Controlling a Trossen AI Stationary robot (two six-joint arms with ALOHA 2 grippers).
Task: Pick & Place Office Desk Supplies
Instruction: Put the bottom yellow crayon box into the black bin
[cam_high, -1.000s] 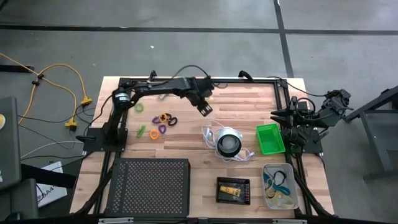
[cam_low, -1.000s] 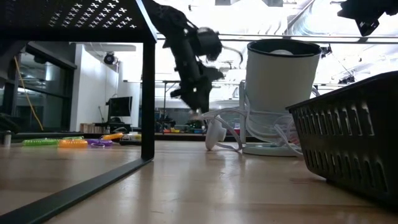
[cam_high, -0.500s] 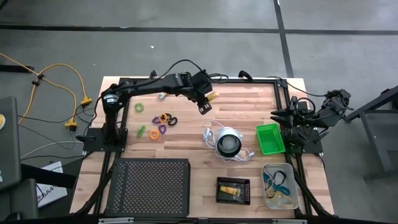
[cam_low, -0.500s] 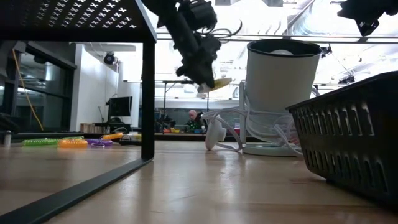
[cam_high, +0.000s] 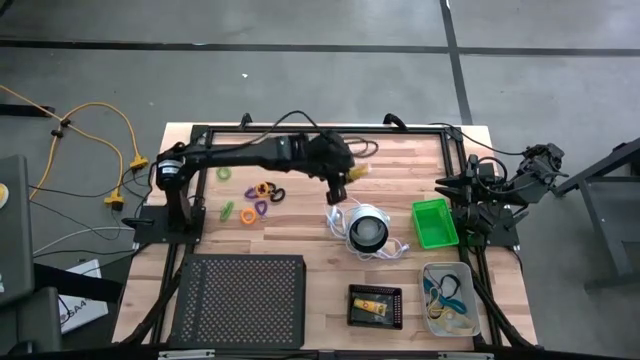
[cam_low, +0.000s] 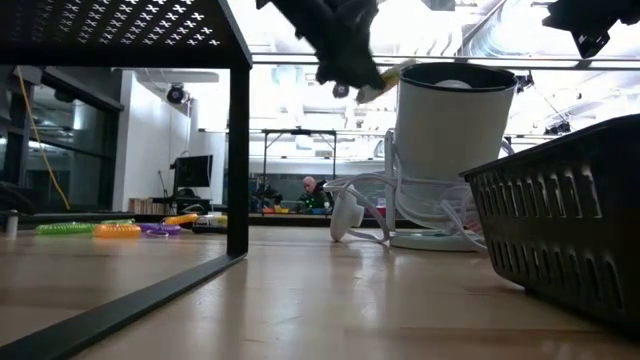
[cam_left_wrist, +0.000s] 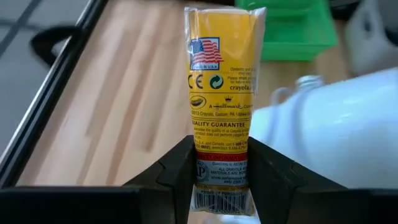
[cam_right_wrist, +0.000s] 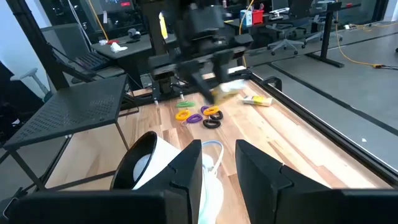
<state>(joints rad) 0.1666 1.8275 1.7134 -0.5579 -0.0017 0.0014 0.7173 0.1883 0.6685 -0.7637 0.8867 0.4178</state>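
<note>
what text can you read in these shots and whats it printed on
All on the yellow crayon pack, shut in the left end effector:
"crayola" beside "CE" and recycling marks
"QUALITY GUARANTEE"
"Hallmark"
A flag emblem above these
Smaller lines and the barcode digits: too small to read.
No other readable text.

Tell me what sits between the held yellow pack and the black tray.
In the high view, the round white-and-black object with its white cord lies between the yellow pack in the left gripper and the black tray.

Three yellow packs (cam_high: 357, 170), eight loops (cam_high: 262, 189), three trays (cam_high: 434, 222).
</note>
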